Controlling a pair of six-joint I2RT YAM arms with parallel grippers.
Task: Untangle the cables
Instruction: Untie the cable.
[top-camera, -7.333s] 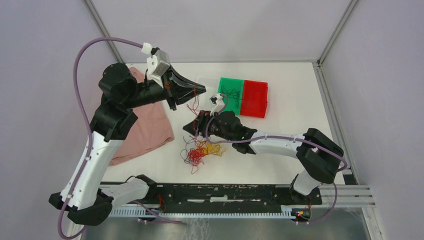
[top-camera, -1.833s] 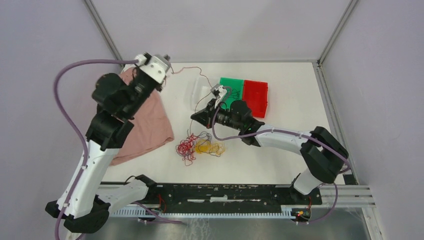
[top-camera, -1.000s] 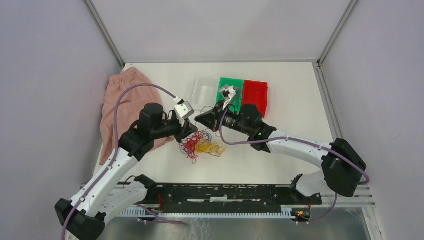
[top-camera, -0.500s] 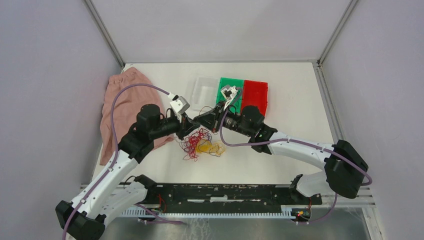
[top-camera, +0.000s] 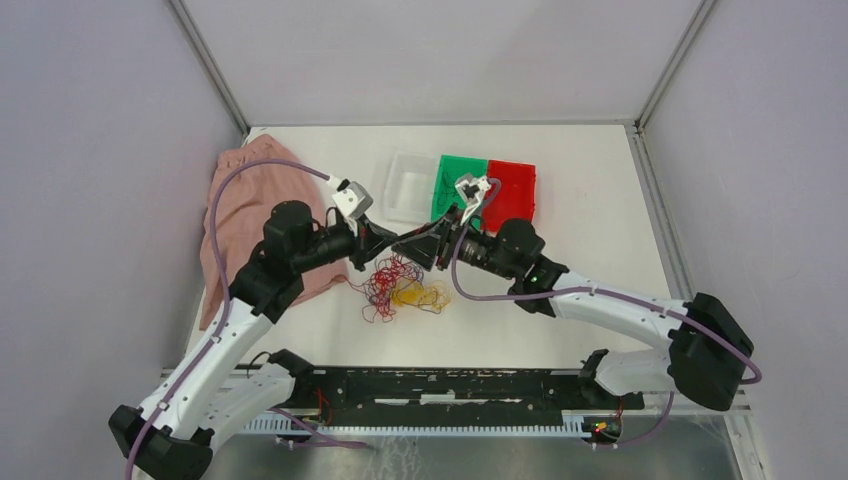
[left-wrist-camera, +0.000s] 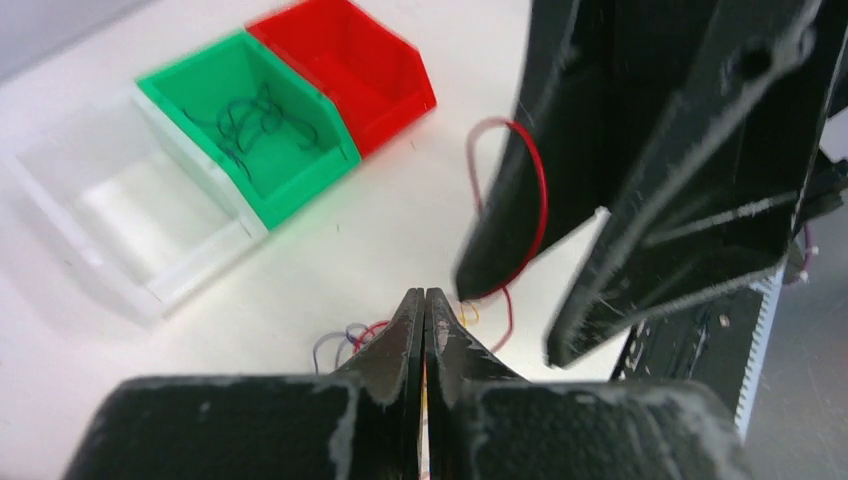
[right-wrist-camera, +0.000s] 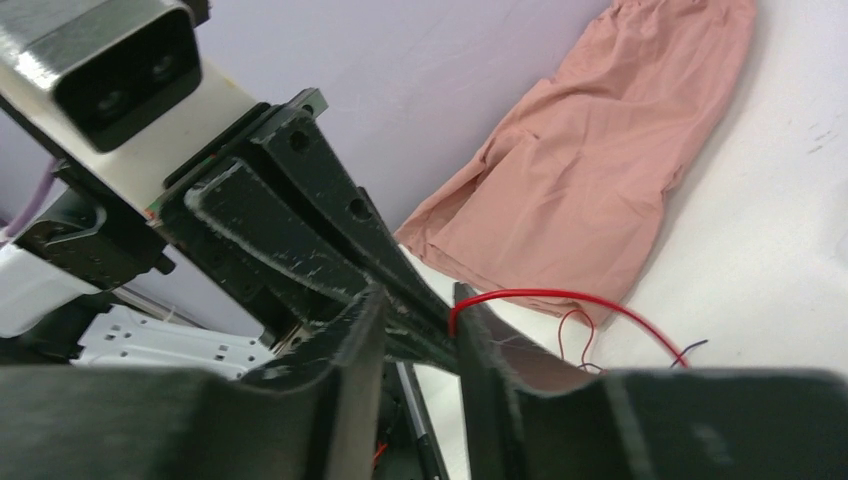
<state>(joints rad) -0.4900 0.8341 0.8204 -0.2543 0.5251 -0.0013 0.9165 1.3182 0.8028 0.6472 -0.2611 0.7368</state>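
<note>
Looking over the white table (top-camera: 600, 200), we see a pink cloth (top-camera: 245, 190) at its left and a clear bin (top-camera: 405, 185), green bin (top-camera: 455, 178) and red bin (top-camera: 510, 195) side by side at the back. The cables (top-camera: 400, 288) lie tangled mid-table, just below both gripper tips. Our left gripper (left-wrist-camera: 424, 300) is clenched tight. Our right gripper (right-wrist-camera: 420, 295) stands parted, with a red wire (right-wrist-camera: 560, 297) looping beside one finger.
</note>
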